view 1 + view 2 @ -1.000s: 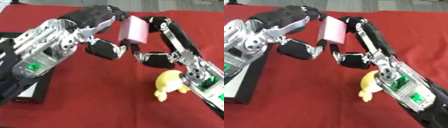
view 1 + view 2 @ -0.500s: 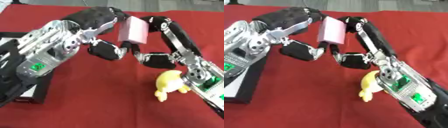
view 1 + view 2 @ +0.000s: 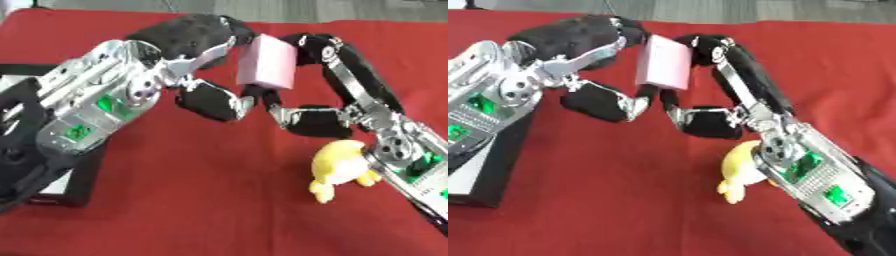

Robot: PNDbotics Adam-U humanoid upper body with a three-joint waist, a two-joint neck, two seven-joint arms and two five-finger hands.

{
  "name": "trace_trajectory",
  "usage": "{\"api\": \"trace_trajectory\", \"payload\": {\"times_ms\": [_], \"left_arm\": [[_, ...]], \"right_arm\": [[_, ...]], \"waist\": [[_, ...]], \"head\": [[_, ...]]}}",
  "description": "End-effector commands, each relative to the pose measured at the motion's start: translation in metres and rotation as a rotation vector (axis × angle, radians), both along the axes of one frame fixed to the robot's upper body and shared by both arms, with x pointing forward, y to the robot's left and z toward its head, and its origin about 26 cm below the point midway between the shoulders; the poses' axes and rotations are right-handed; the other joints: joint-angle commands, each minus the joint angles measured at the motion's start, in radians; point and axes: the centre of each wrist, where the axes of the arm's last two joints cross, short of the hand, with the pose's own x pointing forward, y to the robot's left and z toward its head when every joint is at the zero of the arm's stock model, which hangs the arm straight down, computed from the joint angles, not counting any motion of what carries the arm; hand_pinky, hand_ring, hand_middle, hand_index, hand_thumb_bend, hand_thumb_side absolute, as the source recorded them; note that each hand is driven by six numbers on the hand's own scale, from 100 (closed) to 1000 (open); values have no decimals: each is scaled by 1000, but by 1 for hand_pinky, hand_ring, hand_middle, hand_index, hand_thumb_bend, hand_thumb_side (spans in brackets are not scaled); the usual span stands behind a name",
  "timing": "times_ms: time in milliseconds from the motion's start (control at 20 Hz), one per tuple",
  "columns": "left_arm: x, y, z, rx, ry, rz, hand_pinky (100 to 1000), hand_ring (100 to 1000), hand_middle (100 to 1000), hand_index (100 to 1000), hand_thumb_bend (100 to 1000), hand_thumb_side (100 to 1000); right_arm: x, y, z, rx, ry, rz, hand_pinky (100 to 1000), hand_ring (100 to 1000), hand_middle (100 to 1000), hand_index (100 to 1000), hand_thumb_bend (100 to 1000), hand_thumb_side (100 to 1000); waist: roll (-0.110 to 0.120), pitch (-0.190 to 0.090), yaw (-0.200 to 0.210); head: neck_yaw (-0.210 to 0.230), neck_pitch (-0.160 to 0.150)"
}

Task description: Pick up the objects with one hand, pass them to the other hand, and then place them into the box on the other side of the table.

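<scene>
A pink block [image 3: 269, 68] is held up above the red tabletop [image 3: 219, 200], near its far middle, caught between the two hands. The right hand [image 3: 322, 55] comes in from the lower right and curls its fingers over the block's upper right edge, with its thumb [image 3: 306, 119] reaching below the block's lower end. The left hand [image 3: 194, 42] comes in from the left and meets the block's left side at its top corner; its fingers are bent around toward the block, and its thumb [image 3: 214, 100] lies low, just beside the block's lower left end. Both hands touch the block, though whether the left one actually grips it or only rests against it cannot be told. The block stands roughly upright, tilted a little, its broad pale face turned toward the camera. A yellow toy [image 3: 339, 167] lies on the tabletop just beside the right forearm, below the hands and apart from the block. A black box [image 3: 483, 165] with a pale inside sits at the left edge of the tabletop, partly covered by the left arm.
</scene>
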Motion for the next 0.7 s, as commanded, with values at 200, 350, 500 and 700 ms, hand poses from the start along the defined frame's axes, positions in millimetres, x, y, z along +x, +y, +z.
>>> {"api": "trace_trajectory", "payload": {"times_ms": [200, 350, 500, 700], "left_arm": [[2, 1, 6, -31, -7, 10, 1000, 883, 742, 762, 100, 422], [0, 1, 7, -68, 16, 4, 1000, 840, 666, 617, 100, 292], [-2, 1, 9, -127, 31, -1, 1000, 790, 596, 520, 100, 247], [-3, 1, 9, -196, 53, -2, 1000, 735, 532, 449, 100, 245]], "right_arm": [[-8, 4, 9, 11, -24, 54, 772, 703, 611, 520, 100, 100], [-8, 4, 9, 5, -21, 36, 772, 707, 621, 534, 100, 100], [-8, 4, 9, 0, -16, 17, 772, 711, 630, 544, 100, 100], [-8, 4, 8, -7, 6, -8, 763, 719, 662, 581, 100, 100]], "waist": [[0, -3, -1], [1, -3, -2], [1, -4, -2], [1, -4, -3]], "head": [[2, -4], [1, -3], [1, -3], [0, -2]]}}
